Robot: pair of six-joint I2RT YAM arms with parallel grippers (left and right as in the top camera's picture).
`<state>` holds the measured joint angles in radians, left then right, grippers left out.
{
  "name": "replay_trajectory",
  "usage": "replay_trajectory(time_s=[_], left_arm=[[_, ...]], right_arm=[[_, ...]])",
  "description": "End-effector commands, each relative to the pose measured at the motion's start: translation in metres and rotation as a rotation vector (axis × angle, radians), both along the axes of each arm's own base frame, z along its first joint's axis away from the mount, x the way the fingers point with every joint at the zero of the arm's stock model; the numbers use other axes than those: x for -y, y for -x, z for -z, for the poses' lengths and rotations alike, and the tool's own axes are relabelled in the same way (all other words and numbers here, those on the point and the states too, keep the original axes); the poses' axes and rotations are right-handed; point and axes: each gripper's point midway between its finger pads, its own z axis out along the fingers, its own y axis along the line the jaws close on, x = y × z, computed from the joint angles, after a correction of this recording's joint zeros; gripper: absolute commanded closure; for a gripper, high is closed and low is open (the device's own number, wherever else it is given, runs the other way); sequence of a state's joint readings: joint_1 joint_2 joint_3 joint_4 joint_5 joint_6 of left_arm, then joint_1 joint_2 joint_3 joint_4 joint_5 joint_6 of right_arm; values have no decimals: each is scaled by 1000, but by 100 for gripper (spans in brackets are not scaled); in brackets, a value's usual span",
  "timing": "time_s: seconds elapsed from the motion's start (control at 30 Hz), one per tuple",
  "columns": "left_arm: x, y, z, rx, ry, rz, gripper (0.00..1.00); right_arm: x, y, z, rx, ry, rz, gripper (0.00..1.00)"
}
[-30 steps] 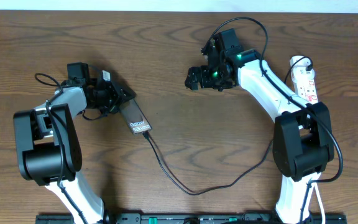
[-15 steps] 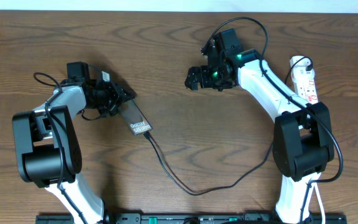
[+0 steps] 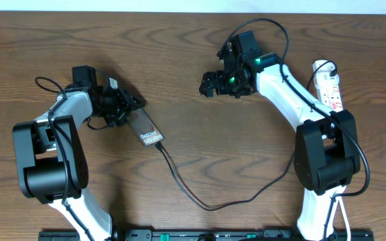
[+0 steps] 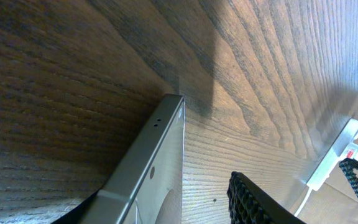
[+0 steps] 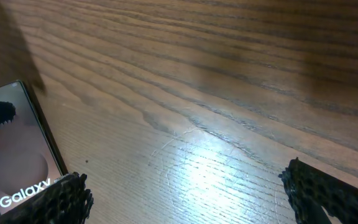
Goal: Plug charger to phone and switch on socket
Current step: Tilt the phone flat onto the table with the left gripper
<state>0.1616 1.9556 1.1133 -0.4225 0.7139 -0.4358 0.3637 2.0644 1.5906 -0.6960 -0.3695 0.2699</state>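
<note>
The phone (image 3: 147,130) lies flat on the wooden table with its "Galaxy" lettering at the near end. The charger cable (image 3: 206,205) runs from the phone's near end, where its plug tip (image 3: 158,145) meets the phone, and loops toward the right arm's base. My left gripper (image 3: 127,107) is at the phone's far end. In the left wrist view the phone's edge (image 4: 157,140) sits by one finger, and bare wood shows between it and the other finger, so the left gripper (image 4: 166,214) is open. My right gripper (image 3: 209,84) is open and empty over bare table (image 5: 197,196). The socket (image 3: 329,86) lies at the far right.
The socket also shows in the left wrist view (image 4: 335,155), with a red switch mark and a white cord. The phone's lettered end shows at the lower left of the right wrist view (image 5: 11,158). Thick black arm cables hang by the right arm (image 3: 280,30).
My left arm has barely moved at the phone's far end. The phone, charger cable and right arm have not moved.
</note>
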Motion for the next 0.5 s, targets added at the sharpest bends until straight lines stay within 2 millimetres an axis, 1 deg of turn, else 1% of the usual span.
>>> replay_trajectory(time_s=[0.0, 0.13, 0.37, 0.47], left_arm=[[-23, 35, 49, -164, -161, -13, 49], [-22, 39, 50, -177, -161, 1, 48], [-29, 48, 54, -219, -206, -2, 48], [-29, 49, 54, -223, -205, -1, 48]], right_arm=[[-4, -4, -19, 38, -17, 1, 1], [-4, -4, -19, 37, -16, 1, 1], [-4, -4, -19, 37, -16, 1, 1], [-4, -4, -19, 37, -16, 1, 1]])
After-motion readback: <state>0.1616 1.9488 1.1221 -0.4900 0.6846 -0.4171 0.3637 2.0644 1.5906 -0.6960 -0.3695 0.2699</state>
